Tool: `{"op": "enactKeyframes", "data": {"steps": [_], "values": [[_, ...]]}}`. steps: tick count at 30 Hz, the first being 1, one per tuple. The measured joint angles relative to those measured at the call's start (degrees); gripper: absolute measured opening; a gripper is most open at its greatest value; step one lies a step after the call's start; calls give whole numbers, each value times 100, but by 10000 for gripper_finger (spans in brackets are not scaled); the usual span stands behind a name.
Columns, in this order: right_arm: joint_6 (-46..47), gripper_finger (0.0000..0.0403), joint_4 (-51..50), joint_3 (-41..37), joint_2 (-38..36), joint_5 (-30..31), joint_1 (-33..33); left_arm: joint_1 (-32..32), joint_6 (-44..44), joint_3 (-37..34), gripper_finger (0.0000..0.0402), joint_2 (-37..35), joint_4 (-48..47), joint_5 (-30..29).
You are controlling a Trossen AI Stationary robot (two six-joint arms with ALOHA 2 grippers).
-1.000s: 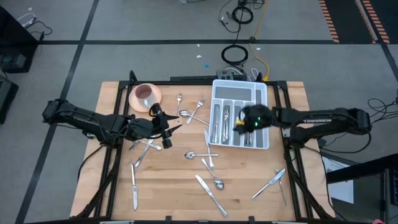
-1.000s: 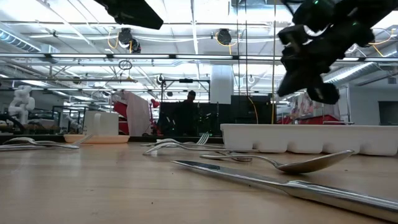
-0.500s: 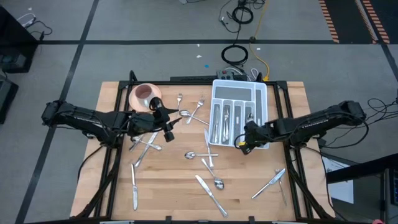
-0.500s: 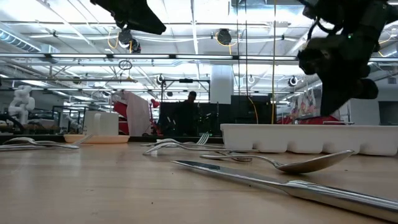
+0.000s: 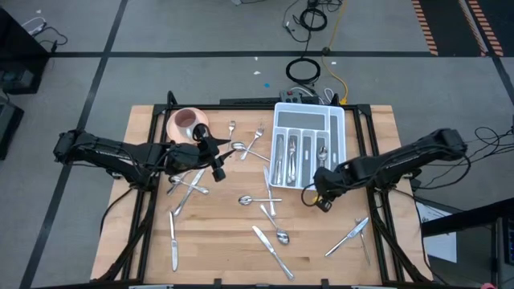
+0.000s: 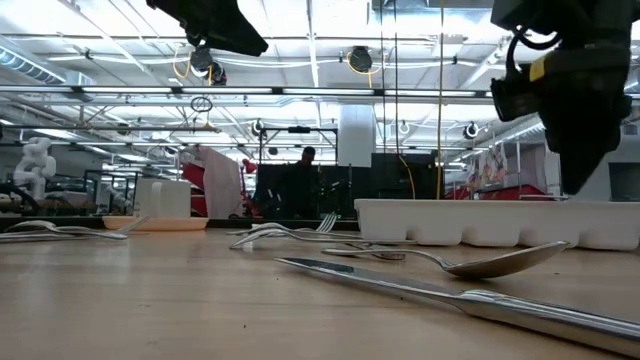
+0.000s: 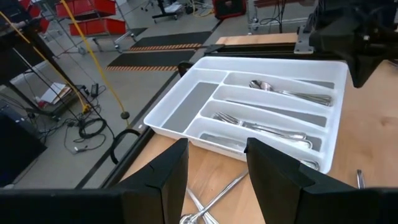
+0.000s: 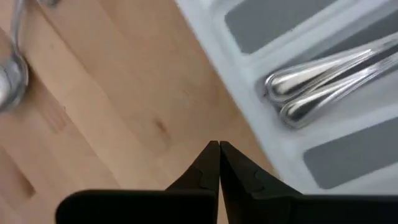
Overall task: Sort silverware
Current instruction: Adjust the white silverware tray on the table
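Silver forks, spoons and knives lie scattered flat on the wooden table: a spoon [image 5: 246, 199], a knife [image 5: 273, 253], another knife [image 5: 173, 241], crossed forks [image 5: 189, 185]. Others lie in the white tray [image 5: 337, 120], among them two handles [image 8: 317, 81] and a fork [image 7: 261, 127]. My right gripper [image 5: 317, 199] is shut and empty, over bare wood just on the near side of the tray [image 8: 249, 56]. My left gripper [image 5: 215, 164] hangs open above the table near the mug on the pink plate [image 5: 186, 122], facing the tray [image 7: 180, 112].
A spoon [image 6: 480, 262] and a knife [image 6: 450, 295] lie close to the low camera. A fork and knife pair [image 5: 349, 237] lies near the table's right near corner. A spoon bowl [image 8: 9, 81] lies not far from my right gripper. Cables lie on the floor beyond the far edge.
My right gripper has moved from above the tray toward the table's near edge and now hangs over bare wood just off the tray's near rim. The silverware has kept still.
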Motion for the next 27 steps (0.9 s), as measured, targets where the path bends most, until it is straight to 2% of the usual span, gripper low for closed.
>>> {"op": "enactKeyframes", "data": {"steps": [11,17,22,27], "values": [[139,0,-949,0,548,-60,-56,0,2,0,168,0,-1,0],[680,0,-1111,12,562,167,-54,0,2,0,168,0,-1,0],[1224,0,-1655,-7,569,371,-58,-4,2,0,168,0,-4,0],[1226,0,-1614,-9,550,334,-50,-4,2,0,168,0,-21,0]]}}
